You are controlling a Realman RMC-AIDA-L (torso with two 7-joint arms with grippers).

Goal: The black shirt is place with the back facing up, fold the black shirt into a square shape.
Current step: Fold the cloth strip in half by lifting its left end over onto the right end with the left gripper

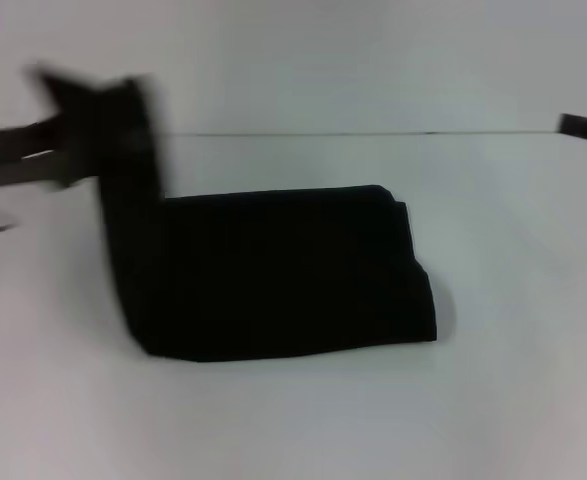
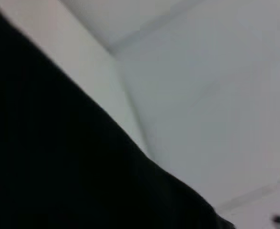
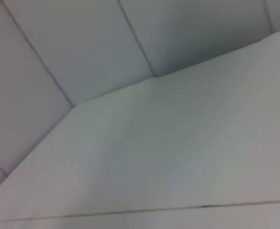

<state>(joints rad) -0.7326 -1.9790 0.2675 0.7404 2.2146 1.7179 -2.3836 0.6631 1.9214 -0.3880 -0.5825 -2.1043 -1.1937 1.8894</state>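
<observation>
The black shirt (image 1: 283,275) lies folded into a wide band across the middle of the white table (image 1: 293,420). Its left end is pulled up off the table in a tall strip. That strip hangs from my left gripper (image 1: 98,110), which is raised at the far left and shut on the cloth. Black cloth (image 2: 58,157) also fills a large part of the left wrist view. Only a dark tip of my right gripper (image 1: 583,128) shows, at the right edge, well away from the shirt. The right wrist view holds no shirt.
A seam in the tabletop runs as a thin dark line behind the shirt, with more white tabletop beyond it. White tabletop (image 3: 178,157) surrounds the shirt in front and to the right.
</observation>
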